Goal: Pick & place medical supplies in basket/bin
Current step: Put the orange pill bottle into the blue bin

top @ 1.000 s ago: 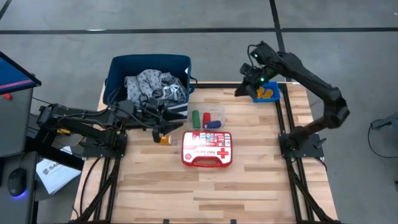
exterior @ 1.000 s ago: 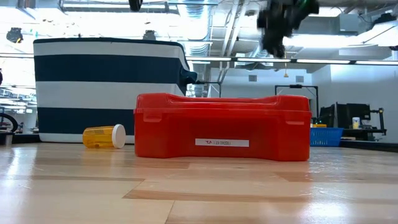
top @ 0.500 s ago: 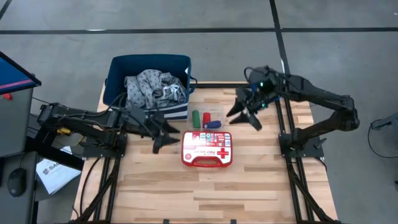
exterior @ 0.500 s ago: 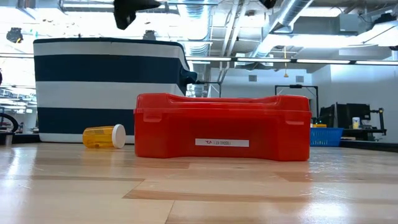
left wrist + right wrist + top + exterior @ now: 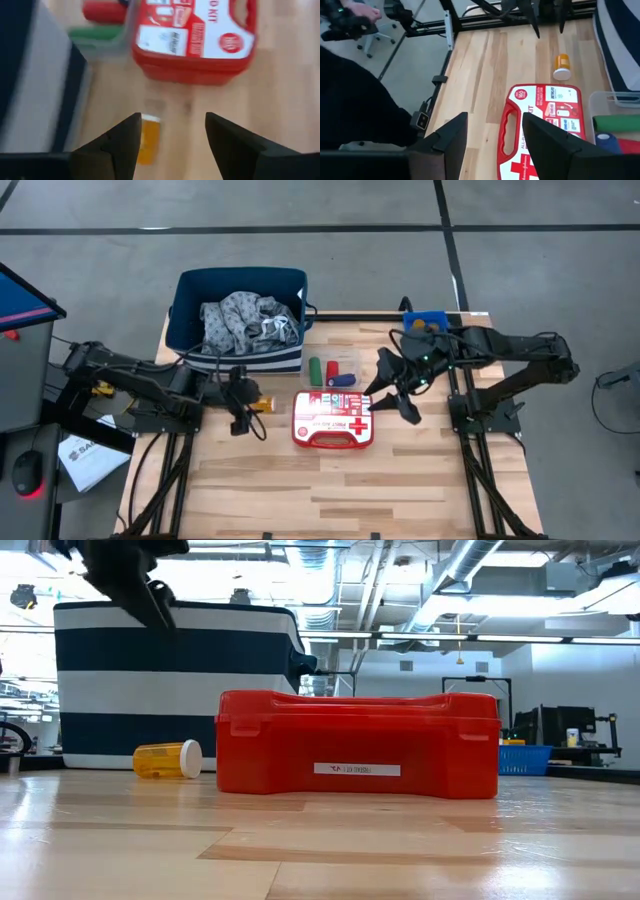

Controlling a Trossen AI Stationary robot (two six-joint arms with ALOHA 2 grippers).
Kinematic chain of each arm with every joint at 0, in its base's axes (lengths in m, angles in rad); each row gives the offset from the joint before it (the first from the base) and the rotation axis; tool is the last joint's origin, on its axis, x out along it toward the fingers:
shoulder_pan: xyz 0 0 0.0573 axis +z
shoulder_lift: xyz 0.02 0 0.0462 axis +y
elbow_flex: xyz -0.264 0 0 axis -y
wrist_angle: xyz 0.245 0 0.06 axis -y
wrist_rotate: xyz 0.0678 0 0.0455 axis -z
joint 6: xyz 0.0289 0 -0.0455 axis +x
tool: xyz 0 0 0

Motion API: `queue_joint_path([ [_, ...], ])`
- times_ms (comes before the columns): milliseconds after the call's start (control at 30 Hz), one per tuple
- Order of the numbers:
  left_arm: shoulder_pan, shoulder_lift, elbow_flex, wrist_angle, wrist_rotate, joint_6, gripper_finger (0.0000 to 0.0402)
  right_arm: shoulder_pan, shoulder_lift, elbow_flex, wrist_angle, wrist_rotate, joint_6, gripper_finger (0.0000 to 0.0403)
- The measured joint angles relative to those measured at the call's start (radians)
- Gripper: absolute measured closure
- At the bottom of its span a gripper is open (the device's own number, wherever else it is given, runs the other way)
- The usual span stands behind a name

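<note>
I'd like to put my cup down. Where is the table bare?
The wide wooden stretch of the table on the near side of the first-aid case is bare. It's crowded from the navy basket to the case: orange pill bottle, red, green and blue cylinders, and both open pincers, left and right.

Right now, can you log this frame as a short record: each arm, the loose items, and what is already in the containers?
left gripper: jaws open, empty, poised over the pill bottle
right gripper: jaws open, empty, above the table beside the first-aid case
pill bottle: on its side on the table, between basket and case
cylinders: red, green, dark blue, in a clear tray behind the case
cloth: inside the basket
bin: far right corner of the table
</note>
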Motion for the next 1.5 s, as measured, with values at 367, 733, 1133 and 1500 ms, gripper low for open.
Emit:
queue_joint_path([
  [367, 0.002, 0.006, -0.236, 0.123, 0.061, 0.152, 0.0146, 0.062, 0.001, 0.0, -0.001, 0.046, 0.104, 0.0214],
  [733, 0.095, 0.021, -0.377, 0.262, 0.002, 0.154, 0.0115, 0.074, 0.001, 0.0, 0.005, 0.049, 0.151, 0.0219],
  [1133, 0.154, 0.1, -0.458, 0.453, 0.019, 0.173, 0.0114, 0.073, 0.001, 0.0, 0.006, 0.049, 0.162, 0.0223],
  [1500, 0.171, 0.217, -0.487, 0.574, 0.102, 0.092, 0.0171, 0.074, 0.001, 0.0, 0.006, 0.049, 0.203, 0.0223],
])
